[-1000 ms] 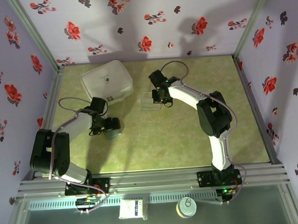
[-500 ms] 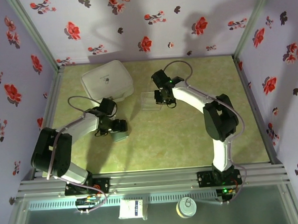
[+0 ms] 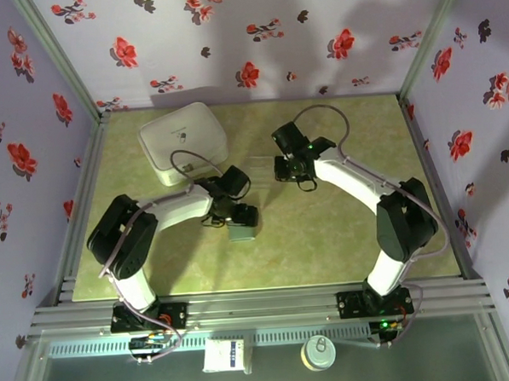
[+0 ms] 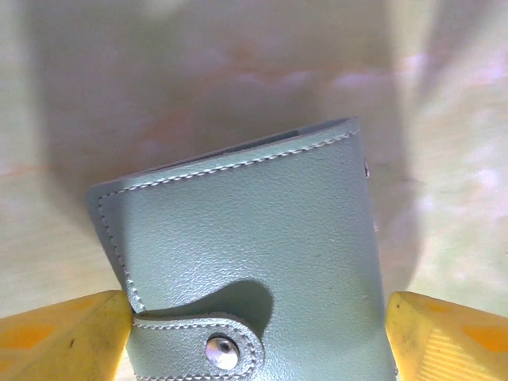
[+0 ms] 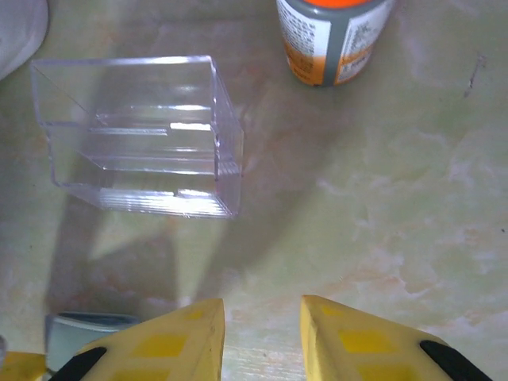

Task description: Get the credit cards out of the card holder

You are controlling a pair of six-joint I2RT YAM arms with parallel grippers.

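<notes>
Card holder (image 4: 254,262), grey-green leather, snapped shut, pinched between left fingers (image 4: 63,337); right fingers (image 5: 349,341) slightly apart.

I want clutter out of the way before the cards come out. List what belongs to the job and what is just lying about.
Job:
- card holder, snapped shut, gripped by the left gripper

Lying about:
- clear box
- bottle
- white case
</notes>
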